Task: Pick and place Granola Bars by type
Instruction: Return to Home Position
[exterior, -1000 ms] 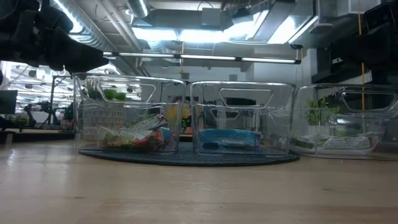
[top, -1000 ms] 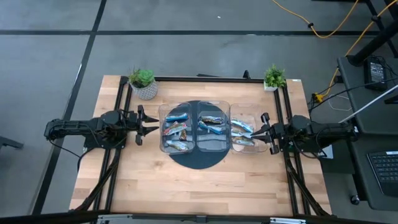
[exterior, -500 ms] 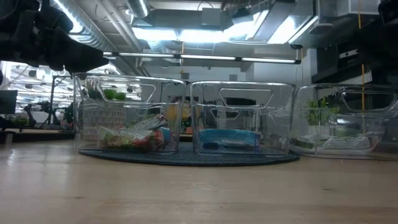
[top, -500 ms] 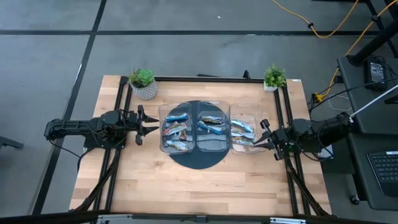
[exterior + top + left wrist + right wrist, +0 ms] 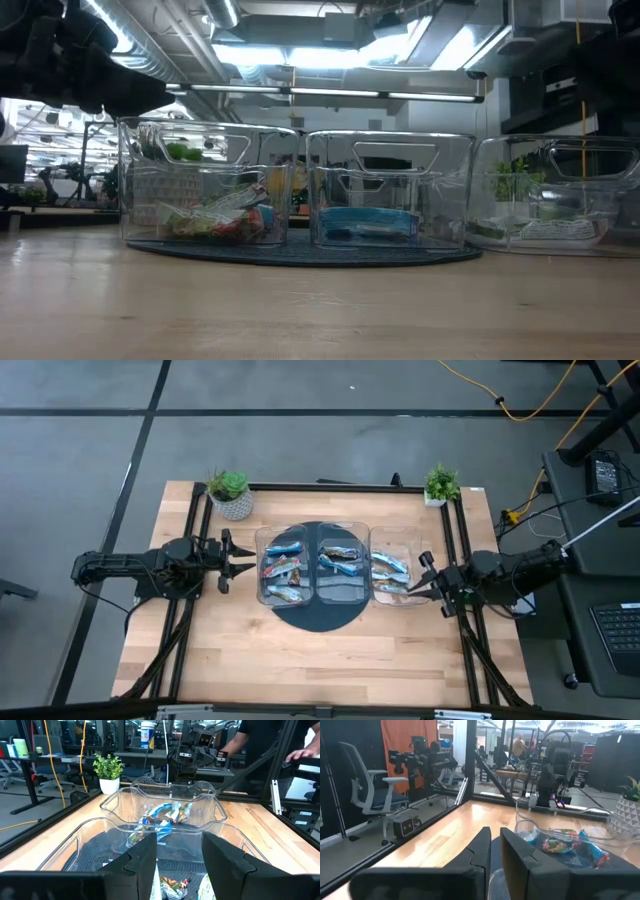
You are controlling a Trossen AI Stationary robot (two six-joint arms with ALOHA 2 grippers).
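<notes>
Three clear trays stand side by side mid-table, two of them on a dark round mat (image 5: 318, 615). The left tray (image 5: 283, 567) holds several blue and brown-orange granola bars (image 5: 284, 570). The middle tray (image 5: 342, 567) holds two bars (image 5: 340, 557) in its far half. The right tray (image 5: 396, 570) holds silver-blue bars (image 5: 388, 568). My left gripper (image 5: 240, 567) is open and empty, level, just left of the left tray; its wrist view looks over that tray's rim (image 5: 160, 795). My right gripper (image 5: 416, 588) is shut and empty at the right tray's near right corner.
Two small potted plants stand at the far corners, one on the left (image 5: 230, 493) and one on the right (image 5: 440, 485). Black rails (image 5: 192, 590) run along both sides of the table. Bare wood (image 5: 320, 660) lies in front of the trays. A person (image 5: 260, 745) stands beyond the table.
My right gripper has gone a little toward the table's near edge and turned, so its arm now slants toward the right tray's near corner. It has then kept still. The bars and trays have not moved.
</notes>
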